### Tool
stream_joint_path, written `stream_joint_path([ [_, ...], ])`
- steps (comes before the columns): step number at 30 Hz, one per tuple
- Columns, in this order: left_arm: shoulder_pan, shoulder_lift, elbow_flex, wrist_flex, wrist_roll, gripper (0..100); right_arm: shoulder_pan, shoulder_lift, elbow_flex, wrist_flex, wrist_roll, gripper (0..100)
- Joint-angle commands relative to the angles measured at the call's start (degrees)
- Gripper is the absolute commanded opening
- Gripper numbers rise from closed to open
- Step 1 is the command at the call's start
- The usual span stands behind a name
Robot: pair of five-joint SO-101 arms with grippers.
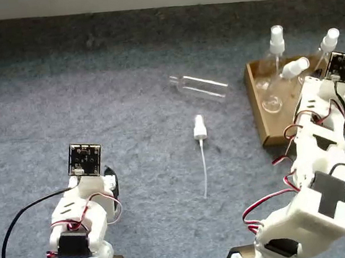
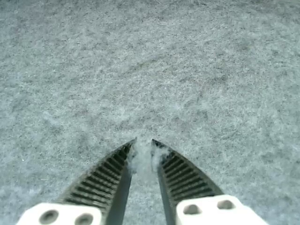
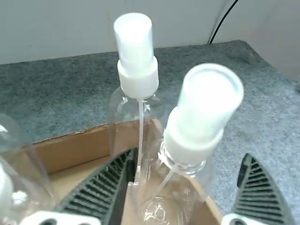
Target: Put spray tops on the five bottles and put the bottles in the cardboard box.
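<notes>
Grey felt [image 1: 92, 82] covers the table, and both my arms are over it. My left gripper [image 2: 144, 140] hangs just above bare felt on my own side of the table, well apart from every task item. Its jaws are drawn in to a narrow slit and grip nothing, with only felt fuzz at the tips. My right gripper [image 3: 190, 154] is over the cardboard box [image 1: 258, 103] at the right of the table. Its jaws are spread wide, one on each side of a capped bottle [image 3: 187, 187] that tilts between them. One jaw lies close beside the glass and the other is well clear, so nothing is clamped. A second capped bottle [image 3: 136, 93] stands just behind the first in the box, and a third bottle [image 3: 14, 154] shows at the frame edge. The high view shows three white spray tops rising from the box. One uncapped bottle [image 1: 200, 87] lies on its side on the felt, near the box but outside it. A loose spray top [image 1: 200, 128] lies near that bottle, apart from it, its thin tube trailing toward my arms.
</notes>
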Motion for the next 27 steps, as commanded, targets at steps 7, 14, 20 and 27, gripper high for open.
stream_joint_path([
  [7,-0.22,-0.75,1.27,-1.23,-0.26,1,-0.13,-12.44,-0.22,11.3,-0.53,30.3],
  [14,-0.22,-0.75,1.27,-1.23,-0.26,1,-0.04,-21.58,-0.48,27.03,-0.7,30.3],
  [20,-0.22,-0.75,1.27,-1.23,-0.26,1,0.22,-27.65,-0.75,36.09,-0.7,30.3],
  [27,-0.22,-0.75,1.27,-1.23,-0.26,1,0.22,-35.74,-0.84,45.49,-0.44,30.3],
])
